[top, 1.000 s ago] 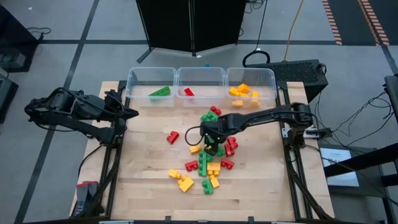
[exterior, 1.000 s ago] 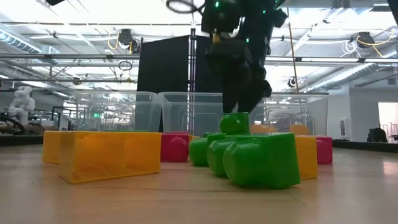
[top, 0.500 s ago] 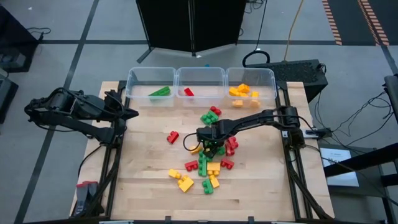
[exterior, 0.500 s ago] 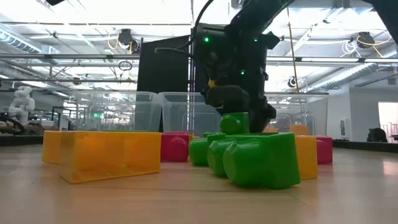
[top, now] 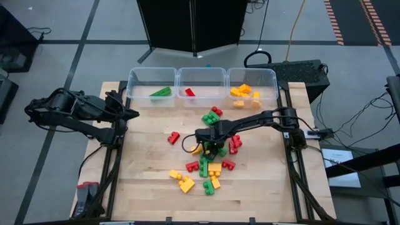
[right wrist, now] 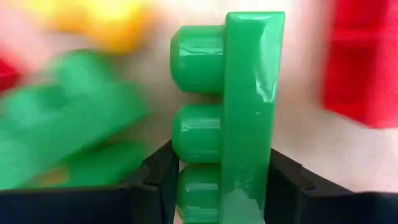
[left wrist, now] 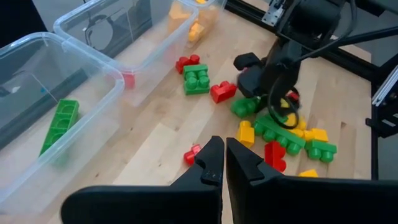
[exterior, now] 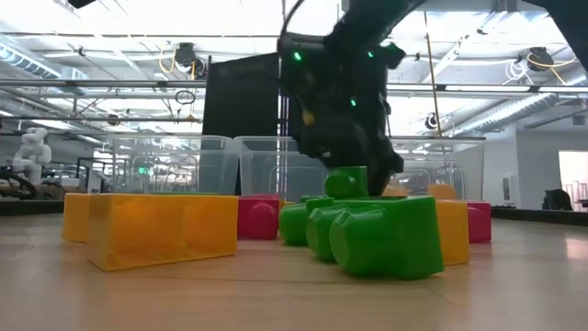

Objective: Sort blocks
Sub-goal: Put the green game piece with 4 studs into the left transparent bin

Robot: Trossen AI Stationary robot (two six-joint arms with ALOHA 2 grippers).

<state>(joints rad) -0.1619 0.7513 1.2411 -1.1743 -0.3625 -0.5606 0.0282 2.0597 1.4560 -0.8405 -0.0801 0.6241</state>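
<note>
While the left gripper [left wrist: 224, 163] waits shut at the left edge of the table [top: 150, 169], our right gripper [top: 214, 145] has dropped from above the pile into its middle and drawn its fingers in around a green brick [right wrist: 233, 112]. A second ago the fingers stood wide and the arm hung higher over the blocks; now, in the right wrist view, the brick lies on its side between the two dark fingers [right wrist: 155, 177], studs toward one of them, each finger right at a face of it. We judge the grip as settled rather than closing: the brick is clamped, and it is just moving up off the wood.

The rest of the blocks [top: 209, 169] lie scattered mid-table, red, green and yellow mixed, some near the one we are taking. At the far edge stand three clear bins: the left bin [top: 134, 84] has one green piece, the middle bin [top: 201, 74] one red, the right bin [top: 270, 78] several yellow.

So the change means one more green pick is under way, bound, we think, for the left bin. Most of the sorting remains. The neighbours close by could be dragged or nudged as we lift.
</note>
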